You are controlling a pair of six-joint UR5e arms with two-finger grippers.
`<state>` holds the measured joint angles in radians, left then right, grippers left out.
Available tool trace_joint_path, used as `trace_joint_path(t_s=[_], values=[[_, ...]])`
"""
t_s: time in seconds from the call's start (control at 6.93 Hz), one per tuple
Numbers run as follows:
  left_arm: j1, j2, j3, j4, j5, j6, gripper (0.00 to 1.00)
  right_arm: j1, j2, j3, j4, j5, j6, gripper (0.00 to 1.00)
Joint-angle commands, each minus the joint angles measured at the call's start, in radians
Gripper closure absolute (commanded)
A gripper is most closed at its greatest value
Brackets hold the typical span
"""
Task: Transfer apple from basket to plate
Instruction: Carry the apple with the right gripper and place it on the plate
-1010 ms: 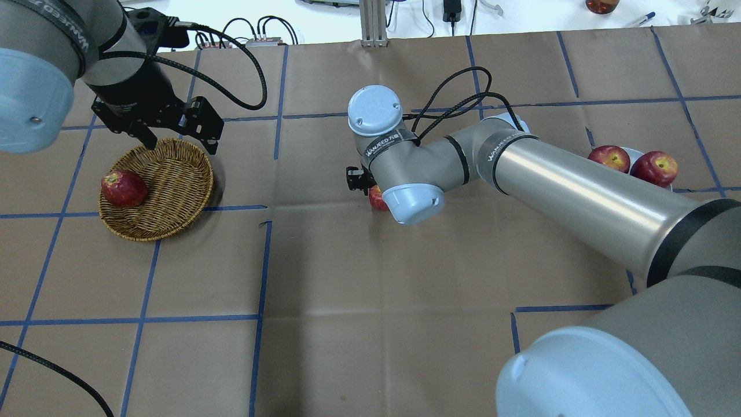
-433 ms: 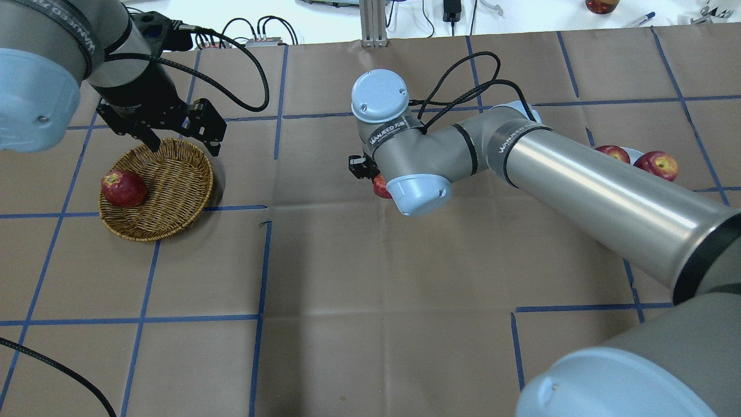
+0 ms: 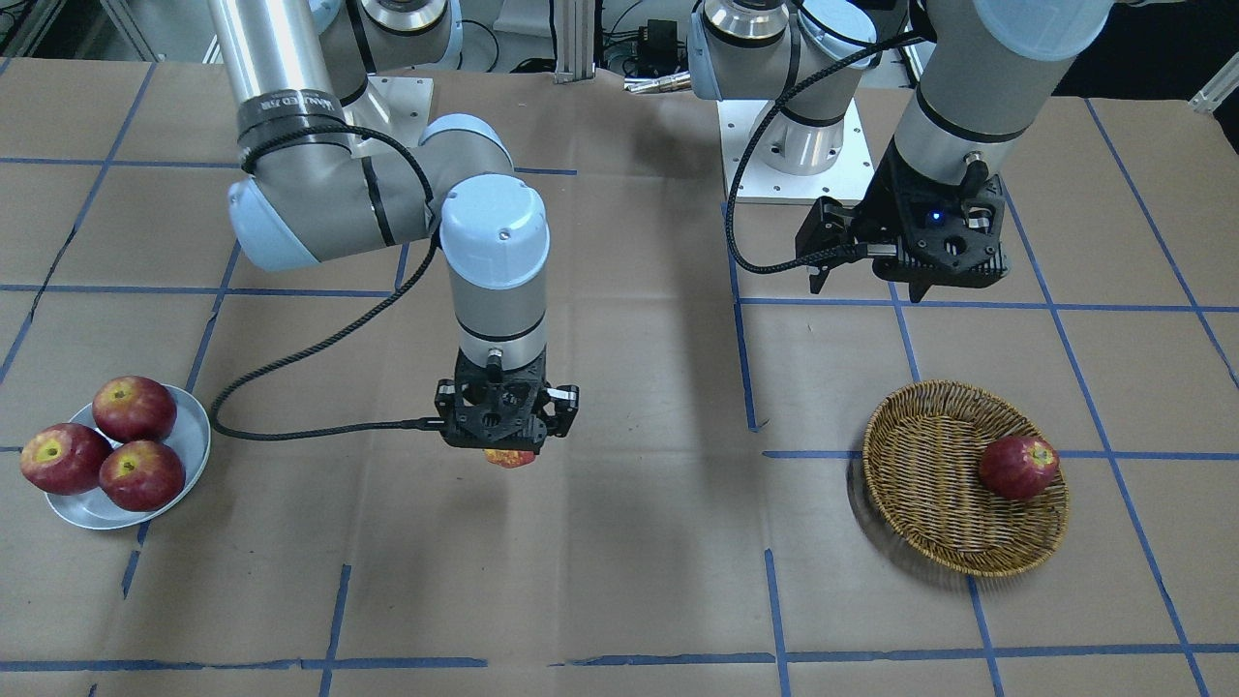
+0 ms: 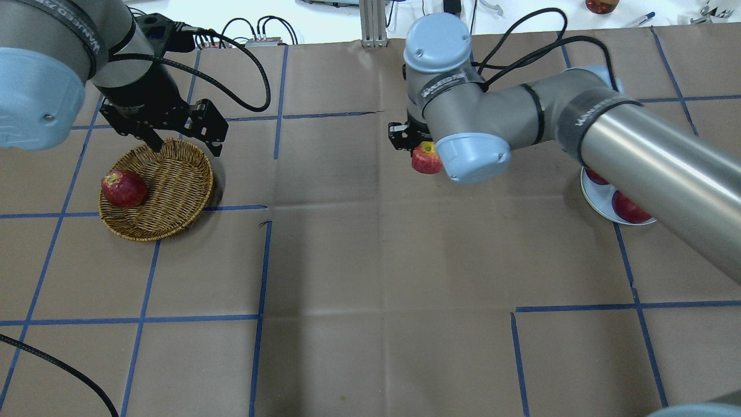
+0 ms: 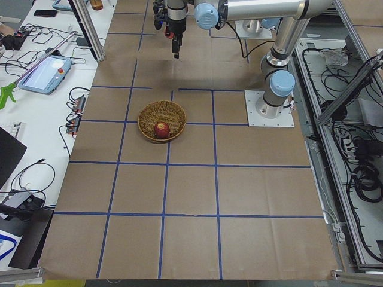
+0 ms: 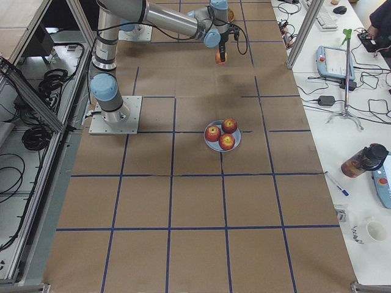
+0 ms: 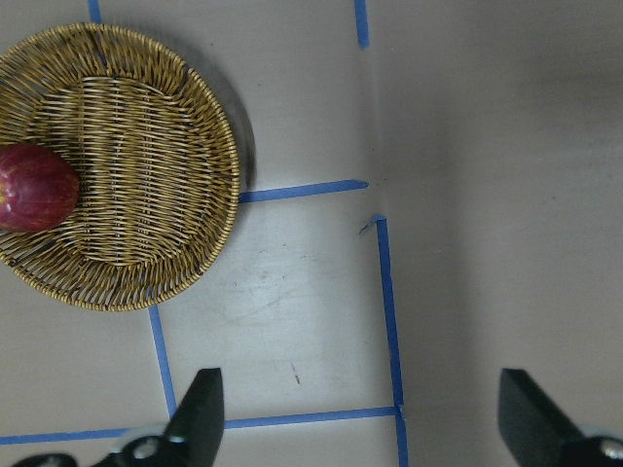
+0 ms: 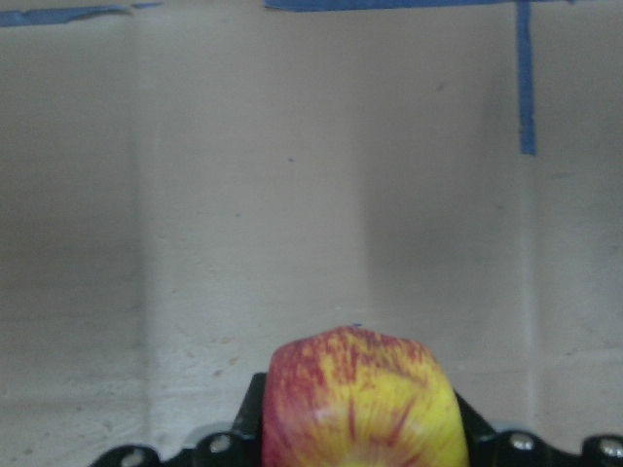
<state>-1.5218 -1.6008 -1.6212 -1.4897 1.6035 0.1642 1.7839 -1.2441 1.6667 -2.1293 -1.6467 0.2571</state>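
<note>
OK, right gripper (image 3: 506, 426) is clamped on the apple (image 4: 426, 158), held clear of the table (image 4: 370, 289). It's between basket (image 4: 173, 191) and plate (image 3: 189, 436), well apart from both. Overhead, the wrist covers most of that gripper, so I only get the apple's red side and yellow-green top. The wrist cam cuts off its lower half. Overhead, the plate is mostly hidden under the right arm. Front cam shows it w/ three red apples (image 3: 134, 408) on it. Left gripper (image 7: 360, 418) hangs high near the basket, fingers wide apart, holding nothing. It's not directly over the basket. One dark red apple (image 4: 123, 188) sits in the basket, against the rim away from the plate. Vs 0.4 s ago: right arm has carried the apple toward the plate and now covers a different part of it. Left arm approx. unchanged.
</note>
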Motion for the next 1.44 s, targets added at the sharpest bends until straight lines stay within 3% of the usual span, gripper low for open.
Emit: trace_joint_path(t_s=[0.0, 0.29, 0.72, 0.87, 1.3], values=[[0.0, -0.001, 0.001, 0.0, 0.001, 0.0, 0.01, -0.212, -0.092, 0.036, 0.077, -0.004, -0.275, 0.59], [0.002, -0.002, 0.001, 0.0, 0.001, 0.002, 0.01, -0.415, -0.113, 0.077, 0.063, -0.001, -0.576, 0.6], [0.002, -0.004, 0.0, 0.002, 0.0, 0.0, 0.01, -0.662, -0.086, 0.103, 0.039, 0.018, -0.888, 0.61], [0.002, -0.004, 0.0, 0.002, 0.0, 0.0, 0.01, -0.685, -0.059, 0.135, -0.013, 0.062, -0.906, 0.61], [0.0, -0.01, 0.0, 0.002, -0.002, -0.009, 0.01, -0.686, -0.031, 0.174, -0.076, 0.071, -0.906, 0.61]])
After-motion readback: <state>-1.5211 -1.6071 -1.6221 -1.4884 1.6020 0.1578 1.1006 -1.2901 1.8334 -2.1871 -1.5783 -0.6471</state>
